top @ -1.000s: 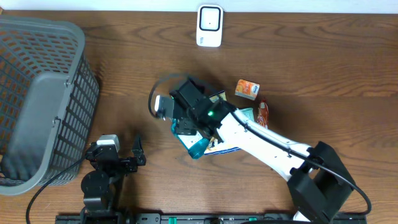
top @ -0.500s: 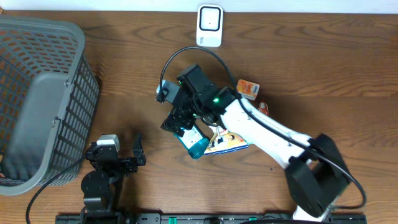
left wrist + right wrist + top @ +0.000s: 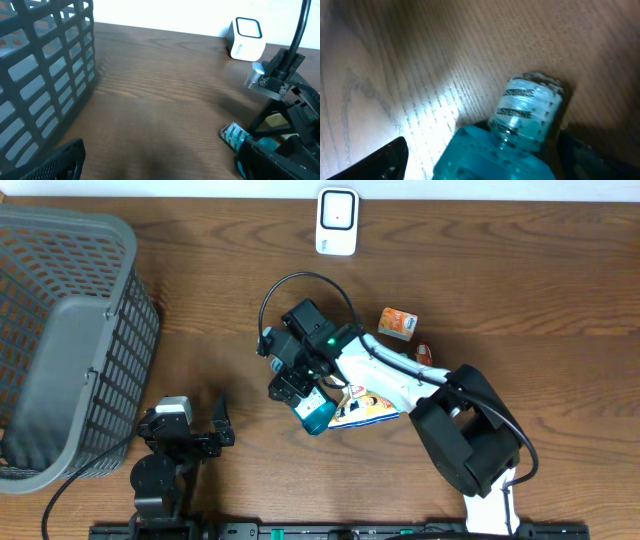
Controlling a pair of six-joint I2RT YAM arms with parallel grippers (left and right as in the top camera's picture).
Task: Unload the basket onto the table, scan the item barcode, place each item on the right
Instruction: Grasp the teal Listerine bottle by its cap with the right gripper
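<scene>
Bench (image 3: 500, 270): a dark wooden top that carries everything in the scene.
Basket (image 3: 60, 330): a grey mesh basket at the left edge, well apart from the work.
Right tool (image 3: 298, 388): reaches in from the white arm and hangs low over the item. Its fingers are spread wide to either side of the neck, with lit wood showing in the gap on one side and no firm hold visible.
Left tool (image 3: 222, 430): parked near the front edge beside the basket, spread wide and holding nothing.
Snack packet (image 3: 365, 408): lies flat, partly under the bottle's base end.
Mouthwash bottle (image 3: 313, 418): teal and on its side at mid-bench, with its ribbed cap pointing towards the back-left.
Scanner (image 3: 337, 221): a white unit at the back edge, well apart from the bottle.
Orange carton (image 3: 398, 324): sits to the right, beside a red wrapper (image 3: 424, 353).
Risk: a smooth, round bottle can roll or squirt sideways as the fingers close. A grip near the cap could let the heavy body droop, and the packet might drag along.
Hidden: the barcode is not visible in any view. The arm covers most of the bottle from above, and the close-up cuts off its body.
</scene>
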